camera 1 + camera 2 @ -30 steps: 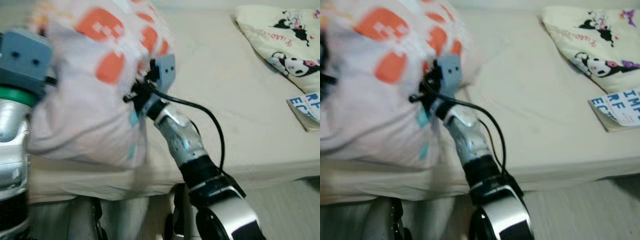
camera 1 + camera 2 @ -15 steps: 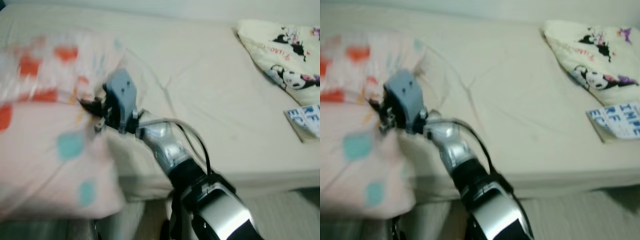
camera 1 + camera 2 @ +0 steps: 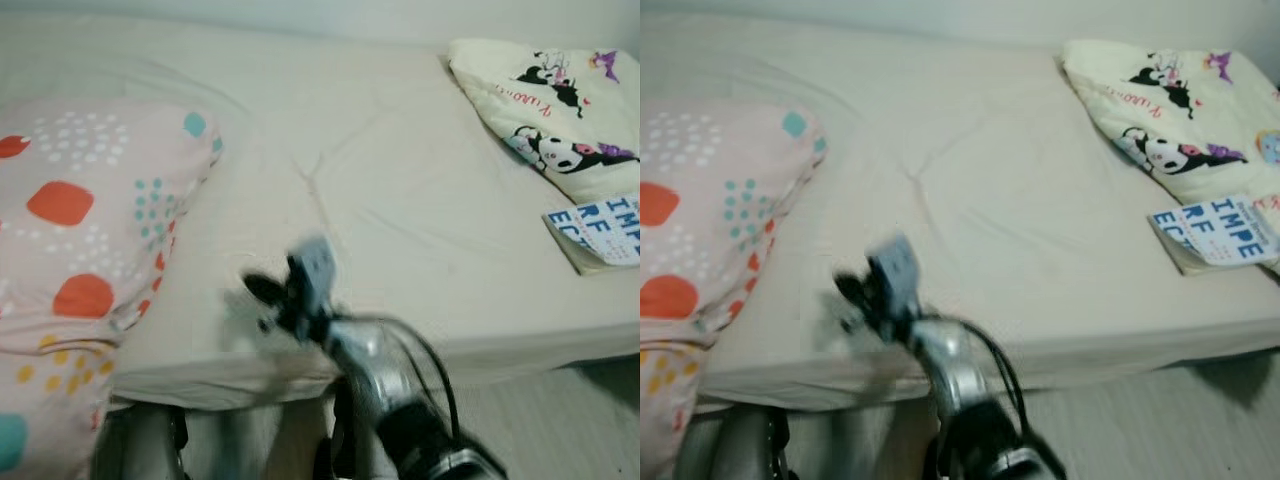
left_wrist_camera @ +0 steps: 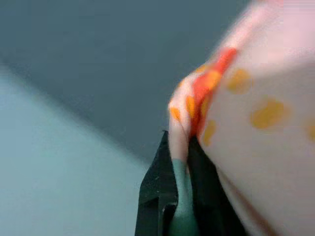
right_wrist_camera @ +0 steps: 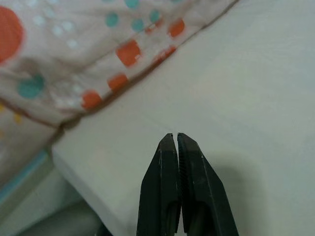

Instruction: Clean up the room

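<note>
A pale pink pillow [image 3: 80,250] with orange, teal and yellow dots lies on the left end of the cream bed [image 3: 400,200], its lower part hanging over the front edge. In the left wrist view my left gripper [image 4: 179,147] is shut on a folded edge of the pillow [image 4: 256,123]. My right gripper [image 3: 255,292], blurred by motion, hovers over the bed's front edge just right of the pillow. The right wrist view shows the right gripper [image 5: 176,135] shut with nothing in it, above bare sheet, with the pillow [image 5: 74,59] a short way beyond.
A cream blanket with cartoon prints [image 3: 545,110] is bunched at the bed's far right. A blue-and-white book [image 3: 600,225] lies beside it near the right edge. Pale floor [image 3: 560,420] runs along the bed's front.
The pillow, held up in front of me a second ago, has come down onto the bed's left end. My right gripper has let go of it and drawn back toward the front edge.
</note>
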Available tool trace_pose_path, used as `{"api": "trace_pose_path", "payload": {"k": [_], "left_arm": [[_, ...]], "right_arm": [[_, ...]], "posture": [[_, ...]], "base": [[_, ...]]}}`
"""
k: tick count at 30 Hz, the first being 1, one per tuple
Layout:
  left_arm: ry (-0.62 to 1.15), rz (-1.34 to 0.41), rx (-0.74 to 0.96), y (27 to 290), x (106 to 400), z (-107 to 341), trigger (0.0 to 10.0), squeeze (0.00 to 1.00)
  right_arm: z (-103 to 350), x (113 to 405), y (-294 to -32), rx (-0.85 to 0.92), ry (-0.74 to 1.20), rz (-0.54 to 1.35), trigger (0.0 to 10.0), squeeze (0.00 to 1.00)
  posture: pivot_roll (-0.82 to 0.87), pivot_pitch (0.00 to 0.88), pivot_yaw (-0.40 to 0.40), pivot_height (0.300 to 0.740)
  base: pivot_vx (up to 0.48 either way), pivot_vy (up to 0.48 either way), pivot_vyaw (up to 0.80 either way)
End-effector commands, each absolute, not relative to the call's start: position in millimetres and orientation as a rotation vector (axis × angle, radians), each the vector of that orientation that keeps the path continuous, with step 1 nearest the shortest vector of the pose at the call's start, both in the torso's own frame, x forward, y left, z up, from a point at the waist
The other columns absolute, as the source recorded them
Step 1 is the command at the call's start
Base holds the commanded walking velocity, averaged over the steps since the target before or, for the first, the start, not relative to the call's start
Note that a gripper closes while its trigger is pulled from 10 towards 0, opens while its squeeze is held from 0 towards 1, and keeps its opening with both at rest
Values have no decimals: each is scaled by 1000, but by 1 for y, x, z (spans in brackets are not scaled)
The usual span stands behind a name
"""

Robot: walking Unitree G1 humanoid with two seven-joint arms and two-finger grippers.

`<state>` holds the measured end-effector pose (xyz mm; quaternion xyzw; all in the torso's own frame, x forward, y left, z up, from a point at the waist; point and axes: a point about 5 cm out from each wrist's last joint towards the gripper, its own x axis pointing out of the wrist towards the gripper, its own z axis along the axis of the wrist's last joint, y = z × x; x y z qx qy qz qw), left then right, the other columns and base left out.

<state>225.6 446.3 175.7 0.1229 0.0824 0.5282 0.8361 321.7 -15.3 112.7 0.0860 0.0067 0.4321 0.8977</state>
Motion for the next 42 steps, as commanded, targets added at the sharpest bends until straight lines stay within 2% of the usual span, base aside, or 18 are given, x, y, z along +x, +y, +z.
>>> {"api": "trace_pose_path", "payload": {"k": [1,2,3,4,6,9,13,14,15,16,20,29,30,34,38,39,41,42], "left_arm": [[138,946,331,431,243,181,10000,0],[138,946,331,431,243,181,10000,0],[125,849,379,418,253,183,10000,1000],[125,849,379,418,253,183,10000,1000],[76,794,470,387,258,189,10000,1000],[27,688,445,347,258,187,10000,1000],[10,623,449,328,256,185,10000,1000],[-22,579,486,309,251,183,10000,271],[-46,559,514,298,246,183,10000,271],[-112,557,585,286,241,188,10000,0],[-282,539,710,258,229,203,10000,0],[-378,498,733,228,220,225,10000,0],[-360,503,696,225,219,226,10000,0],[40,710,124,246,208,179,10000,0],[86,773,185,261,201,169,10000,0],[45,796,268,268,200,175,10000,1000],[-25,785,351,270,203,186,10000,1000],[-141,761,485,269,208,205,10000,1000]], "right_arm": [[132,328,-21,207,-65,859,10000,0],[132,328,-21,207,-65,859,10000,0],[136,330,-27,215,-81,836,10000,0],[136,330,-27,215,-81,836,10000,0],[151,338,-43,251,-136,766,10000,0],[162,343,-59,280,-177,699,10000,0],[165,344,-65,290,-189,677,10000,0],[166,344,-69,296,-196,662,10000,0],[167,343,-71,300,-199,653,10000,0],[166,342,-73,302,-198,650,10000,0],[163,337,-74,312,-185,650,10000,0],[162,334,-77,328,-163,640,10000,0],[162,334,-78,329,-159,638,10000,0],[162,334,-81,322,-150,631,10000,0],[160,334,-83,319,-140,625,10000,0],[159,334,-83,317,-136,624,10000,0],[158,334,-83,316,-131,624,10000,0],[158,334,-83,314,-126,624,10000,0]], "posture": [[85,195,-22,570],[85,195,-22,570],[85,195,-22,570],[85,195,-22,570],[99,200,-12,570],[101,204,-10,570],[106,204,-9,570],[111,205,-11,570],[111,205,-11,570],[118,204,-14,570],[121,203,-19,570],[122,200,-31,570],[123,198,-32,570],[120,195,-32,570],[124,191,-35,570],[124,191,-35,570],[129,187,-40,570],[129,187,-40,570]], "base": [[0,0,0],[0,0,0],[0,0,0],[0,0,0],[0,0,0],[0,0,0],[0,0,0],[0,0,0],[0,0,0],[0,0,0],[0,0,0],[0,0,0],[0,0,0],[0,0,0],[0,0,0],[0,0,0],[0,0,0],[0,0,0]]}}
